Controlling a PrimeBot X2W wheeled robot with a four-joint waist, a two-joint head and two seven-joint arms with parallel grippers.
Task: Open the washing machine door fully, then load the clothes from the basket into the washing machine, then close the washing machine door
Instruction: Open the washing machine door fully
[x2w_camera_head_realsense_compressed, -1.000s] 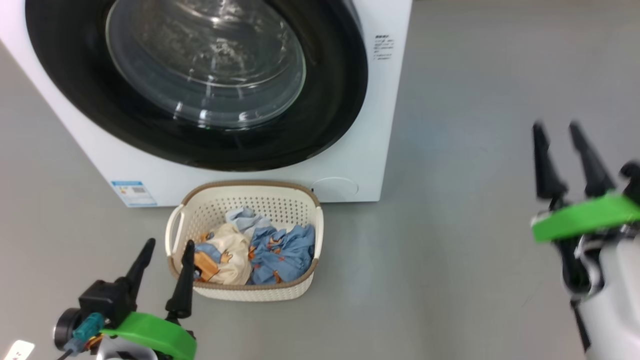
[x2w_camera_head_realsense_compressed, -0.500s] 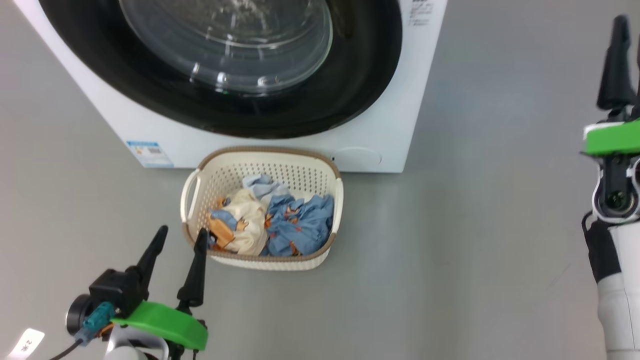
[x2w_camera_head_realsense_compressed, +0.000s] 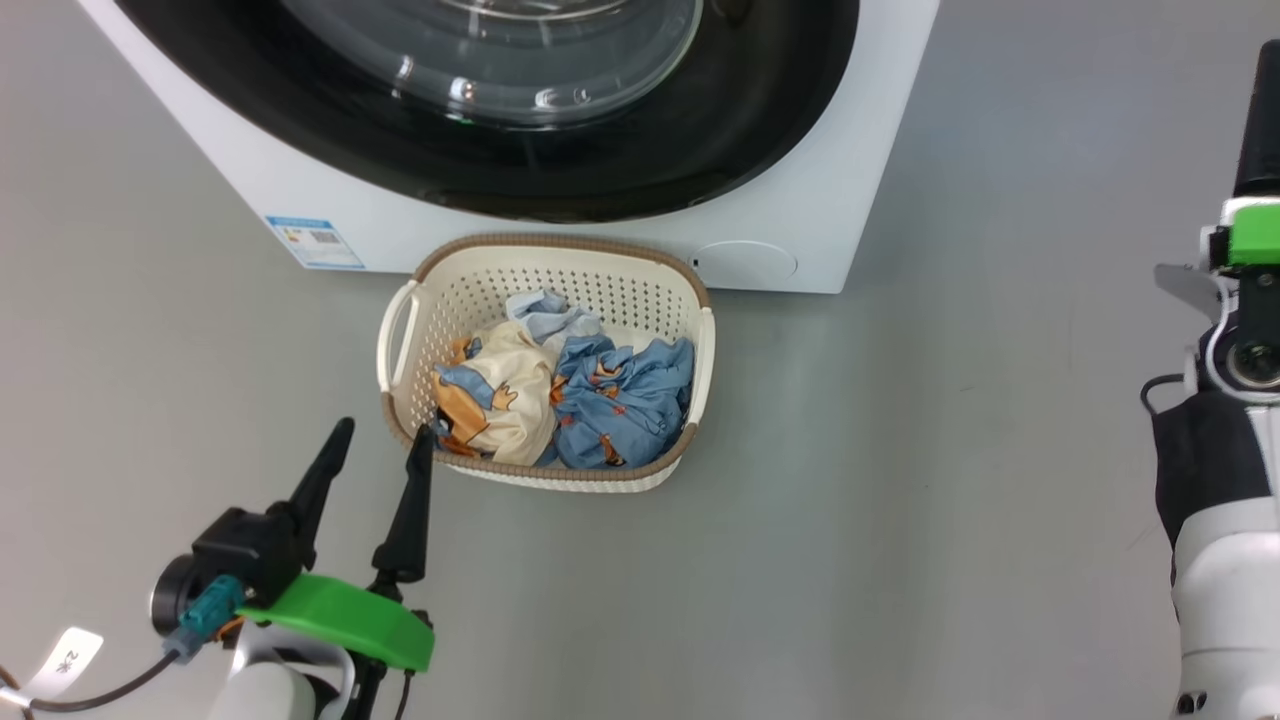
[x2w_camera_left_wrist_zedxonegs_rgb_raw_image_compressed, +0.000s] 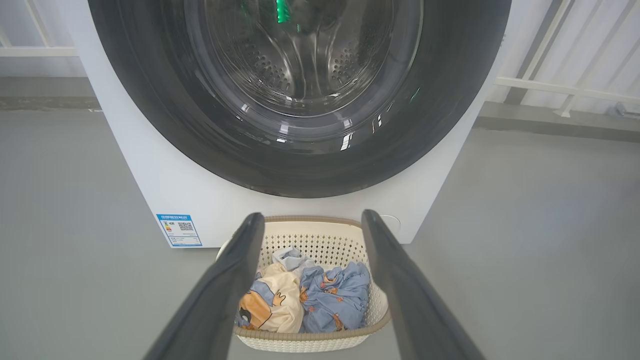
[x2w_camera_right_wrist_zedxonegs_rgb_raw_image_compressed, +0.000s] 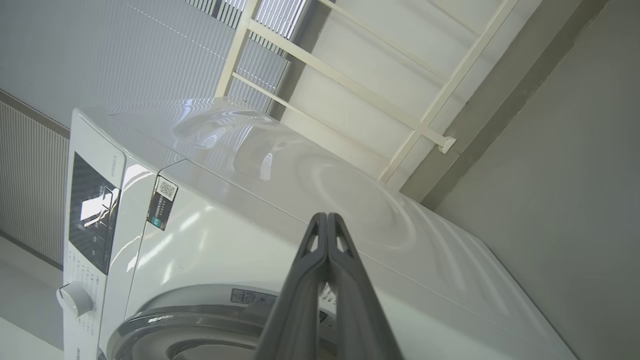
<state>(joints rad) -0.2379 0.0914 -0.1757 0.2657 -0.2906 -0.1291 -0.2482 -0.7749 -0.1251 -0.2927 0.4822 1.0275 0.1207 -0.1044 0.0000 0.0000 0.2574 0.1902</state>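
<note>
The white washing machine (x2w_camera_head_realsense_compressed: 850, 200) stands at the top of the head view. Its door (x2w_camera_head_realsense_compressed: 700, 130), with a black rim and a glass bowl, lies flush against the front (x2w_camera_left_wrist_zedxonegs_rgb_raw_image_compressed: 150, 100). The cream basket (x2w_camera_head_realsense_compressed: 560, 243) sits on the floor just in front, holding the clothes (x2w_camera_head_realsense_compressed: 620, 400): a blue printed piece, a cream one (x2w_camera_head_realsense_compressed: 510, 400) and a pale blue one (x2w_camera_head_realsense_compressed: 550, 315). My left gripper (x2w_camera_head_realsense_compressed: 385, 430) hovers open and empty at the basket's near left corner, framing it in the left wrist view (x2w_camera_left_wrist_zedxonegs_rgb_raw_image_compressed: 312, 216). My right gripper (x2w_camera_right_wrist_zedxonegs_rgb_raw_image_compressed: 327, 216) is shut on nothing, raised at the far right (x2w_camera_head_realsense_compressed: 1262, 110) and pointing at the machine's upper side.
A blue label sticker (x2w_camera_head_realsense_compressed: 315, 242) and a round cover (x2w_camera_head_realsense_compressed: 745, 262) sit low on the machine's front. Grey floor (x2w_camera_head_realsense_compressed: 900, 450) stretches right of the basket. The right wrist view has the control panel and knob (x2w_camera_right_wrist_zedxonegs_rgb_raw_image_compressed: 75, 299), with a white railing (x2w_camera_right_wrist_zedxonegs_rgb_raw_image_compressed: 350, 85) behind.
The camera has shifted, so the machine and basket sit higher and further right. My right arm has moved along the right edge and its fingers have closed. The left gripper stays open.
</note>
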